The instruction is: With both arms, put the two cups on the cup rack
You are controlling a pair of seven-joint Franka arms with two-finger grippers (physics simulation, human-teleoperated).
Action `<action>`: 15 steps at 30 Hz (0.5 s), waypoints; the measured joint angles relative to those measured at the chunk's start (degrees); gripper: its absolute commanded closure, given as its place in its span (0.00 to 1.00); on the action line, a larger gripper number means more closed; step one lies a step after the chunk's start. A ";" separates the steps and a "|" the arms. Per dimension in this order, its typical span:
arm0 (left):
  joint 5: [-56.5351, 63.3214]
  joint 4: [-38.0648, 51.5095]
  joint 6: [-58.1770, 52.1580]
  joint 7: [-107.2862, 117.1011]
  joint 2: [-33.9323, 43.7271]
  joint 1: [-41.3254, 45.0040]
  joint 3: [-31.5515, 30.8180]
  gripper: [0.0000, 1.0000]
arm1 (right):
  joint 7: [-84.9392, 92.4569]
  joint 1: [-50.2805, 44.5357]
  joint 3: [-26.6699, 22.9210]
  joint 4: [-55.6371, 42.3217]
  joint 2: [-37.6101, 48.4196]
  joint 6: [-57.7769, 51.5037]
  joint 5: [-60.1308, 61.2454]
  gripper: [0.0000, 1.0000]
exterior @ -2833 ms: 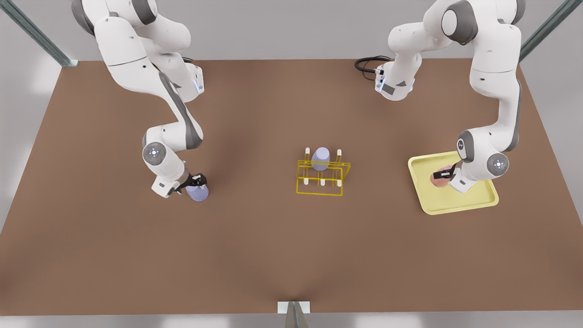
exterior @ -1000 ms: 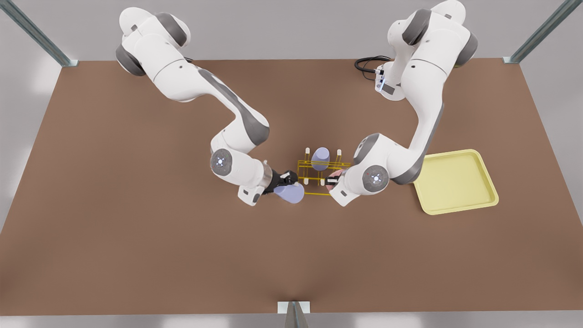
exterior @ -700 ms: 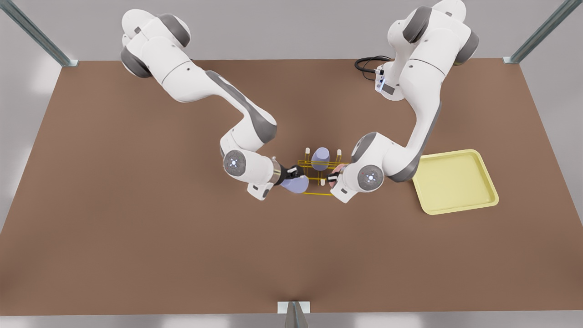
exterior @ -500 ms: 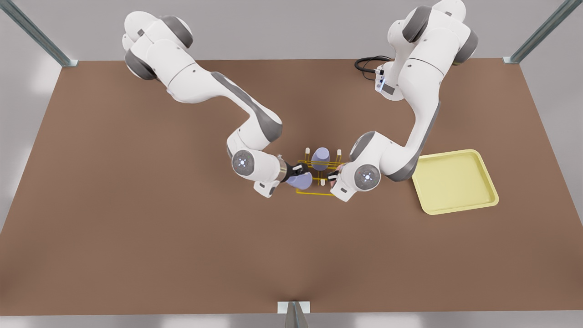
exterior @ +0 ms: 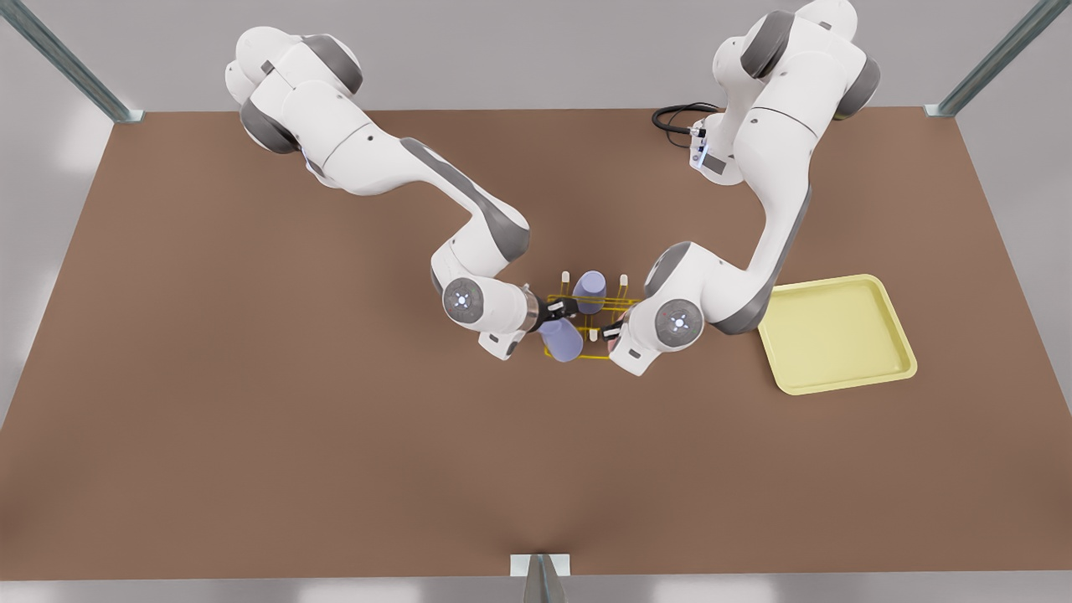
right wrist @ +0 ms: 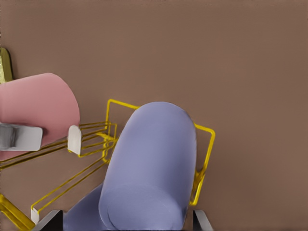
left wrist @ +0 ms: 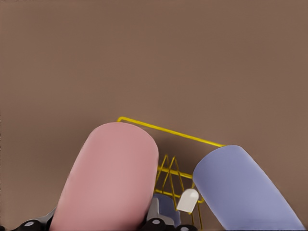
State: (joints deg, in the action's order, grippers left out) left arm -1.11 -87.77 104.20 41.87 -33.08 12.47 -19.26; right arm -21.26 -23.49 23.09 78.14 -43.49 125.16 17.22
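Here, over the middle of the brown counter, both arms are crowding the cup rack from opposite sides. The right claw, reaching in from the front view's left, is letting go of the lavender cup, tilted over the rack's near corner. The left claw, reaching in from the front view's right, is gripping the salmon-pink cup just beside the rack's other end. A twin lavender cup is sitting on a peg at the back, and the pale-yellow tray is lying well apart.

The risk looks to be in the crowding. With both cups closing on so light a wire frame, either one could be catching a rail rather than a white-tipped peg, nudging the rack aside (and perhaps shaking the twin loose). A cup released off-centre would likely be tipping out onto the counter.
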 measured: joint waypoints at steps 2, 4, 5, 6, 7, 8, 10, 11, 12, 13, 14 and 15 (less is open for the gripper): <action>0.47 0.00 -0.43 -0.92 0.04 -0.07 -0.02 0.00 | -0.21 0.19 -0.03 -1.06 0.04 -0.11 0.01 0.00; 1.22 0.01 -1.14 -1.69 0.06 -0.17 -0.04 0.00 | -0.47 1.57 -0.16 -2.85 0.78 -0.34 -0.14 0.00; 1.59 0.01 -1.46 -2.04 0.07 -0.19 -0.04 0.00 | -0.57 3.33 -0.26 -3.25 1.78 -0.79 -0.42 0.00; 1.75 0.02 -1.66 -2.40 0.08 -0.23 -0.04 0.00 | -0.66 5.69 -0.35 -3.45 3.16 -1.85 -1.81 0.00; 1.86 0.05 -1.88 -2.74 0.08 -0.25 -0.05 0.00 | -0.74 7.98 -0.52 -3.43 4.50 -3.35 -4.03 0.00; 2.03 0.08 -2.13 -3.06 0.11 -0.25 -0.05 0.00 | -0.72 11.41 -0.57 -3.31 5.38 -5.39 -6.51 0.00; 2.30 0.10 -2.55 -3.65 0.36 -0.37 -0.07 0.00 | 0.36 19.89 -0.78 -2.90 5.55 -9.21 -11.85 0.00; 2.38 0.12 -2.80 -3.93 0.44 -0.47 -0.09 0.00 | 1.15 24.39 -0.82 -2.51 6.01 -10.92 -15.85 0.00; 2.34 0.13 -3.07 -4.21 0.49 -0.54 -0.10 0.00 | 2.04 28.20 -0.87 -2.31 7.65 -12.74 -19.05 0.00; 2.23 0.11 -3.33 -4.50 0.52 -0.57 -0.11 0.00 | 3.21 31.72 -0.75 -2.21 9.69 -14.72 -21.44 0.00; 2.10 0.10 -3.54 -4.79 0.52 -0.62 -0.11 0.00 | 4.52 34.00 -0.84 -1.77 12.84 -16.54 -23.25 0.00; 1.99 0.10 -3.72 -5.05 0.52 -0.64 -0.12 0.00 | 5.78 35.51 -0.85 -0.41 16.89 -18.54 -24.61 0.00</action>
State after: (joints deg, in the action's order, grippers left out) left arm 0.88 -87.67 100.48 36.82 -32.55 11.84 -19.37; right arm -15.48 12.03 22.24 77.73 -26.59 106.61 -7.39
